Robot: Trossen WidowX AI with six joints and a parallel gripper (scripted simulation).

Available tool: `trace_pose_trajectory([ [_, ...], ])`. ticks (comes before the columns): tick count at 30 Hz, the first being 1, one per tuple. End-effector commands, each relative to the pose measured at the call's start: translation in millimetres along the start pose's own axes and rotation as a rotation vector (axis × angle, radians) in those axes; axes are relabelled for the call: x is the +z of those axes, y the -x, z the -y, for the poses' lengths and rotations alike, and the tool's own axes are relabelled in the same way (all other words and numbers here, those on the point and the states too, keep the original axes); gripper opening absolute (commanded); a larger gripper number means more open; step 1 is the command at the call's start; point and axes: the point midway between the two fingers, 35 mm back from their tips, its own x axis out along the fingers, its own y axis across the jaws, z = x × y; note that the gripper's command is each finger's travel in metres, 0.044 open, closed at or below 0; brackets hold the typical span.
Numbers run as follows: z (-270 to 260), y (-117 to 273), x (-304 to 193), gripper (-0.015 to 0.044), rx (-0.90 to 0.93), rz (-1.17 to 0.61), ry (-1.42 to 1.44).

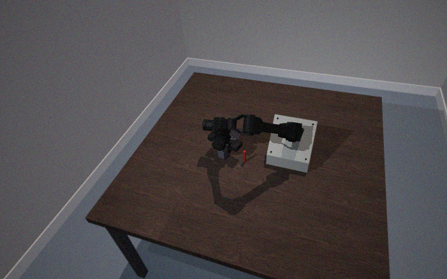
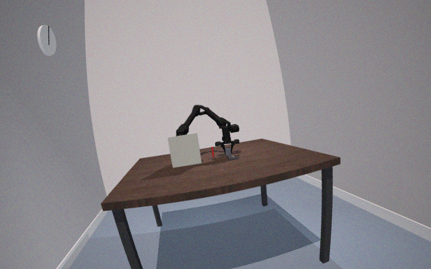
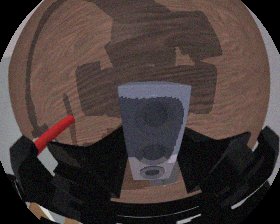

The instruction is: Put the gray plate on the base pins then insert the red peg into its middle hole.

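Observation:
The gray plate (image 1: 222, 153) (image 2: 228, 151) (image 3: 124, 91) is between the fingers of my gripper (image 1: 226, 148) (image 2: 229, 148) (image 3: 149, 123), which is shut on it. In the wrist view the plate shows its face with round holes, and its upper end in that view looks larger, so it seems tilted. A flat gray part, seemingly the base (image 2: 234, 157), lies beside it on the table. The base's pins are hidden or too small to tell. The red peg (image 1: 244, 156) (image 2: 213, 152) (image 3: 55, 132) stands upright beside the gripper, apart from the fingers.
A large white box (image 1: 287, 158) (image 2: 185, 150) with dark dots at its top corners stands by the arm's foot, beyond the peg from the gripper. The arm arches over it. All stand on a brown wooden table (image 1: 305, 214) (image 2: 243, 170).

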Motion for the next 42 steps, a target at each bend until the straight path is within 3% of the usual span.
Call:
trace_pose_trajectory([
  [1,5,12,0,0.0000,-0.013,-0.002,0.006],
  [42,1,131,-7,0.0000,-0.012,-0.003,0.006],
])
